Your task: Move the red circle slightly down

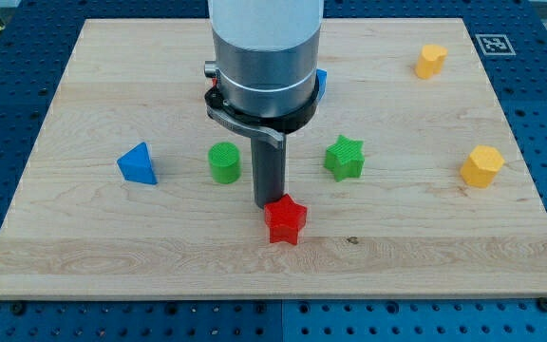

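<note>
No red circle shows in full. A small sliver of red (pixel 213 87) peeks out at the left edge of my arm's body, and I cannot tell what it is. My rod comes straight down at the board's middle. My tip (pixel 271 205) rests right at the upper left edge of a red star (pixel 286 221), touching it or nearly so. A green circle (pixel 224 162) stands just left of the rod and a green star (pixel 345 158) to its right.
A blue triangle (pixel 138 164) lies at the view's left. A blue block (pixel 321 79) is mostly hidden behind my arm. One yellow block (pixel 431 60) sits at the top right, another (pixel 482 166) at the right edge. The wooden board (pixel 84 256) ends near the view's bottom.
</note>
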`<action>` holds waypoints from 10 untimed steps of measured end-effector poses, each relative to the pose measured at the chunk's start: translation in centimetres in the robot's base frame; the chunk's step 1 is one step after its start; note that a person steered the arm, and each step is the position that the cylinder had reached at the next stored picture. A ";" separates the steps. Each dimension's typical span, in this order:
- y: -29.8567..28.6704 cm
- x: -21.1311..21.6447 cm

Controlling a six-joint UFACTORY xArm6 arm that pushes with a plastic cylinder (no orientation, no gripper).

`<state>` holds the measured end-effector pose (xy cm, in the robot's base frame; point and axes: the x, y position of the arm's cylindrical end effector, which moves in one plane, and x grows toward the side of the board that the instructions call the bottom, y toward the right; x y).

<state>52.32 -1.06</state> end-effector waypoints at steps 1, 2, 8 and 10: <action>0.0 1.3; 0.3 -0.8; -8.8 -20.9; -8.8 -17.9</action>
<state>34.40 -9.83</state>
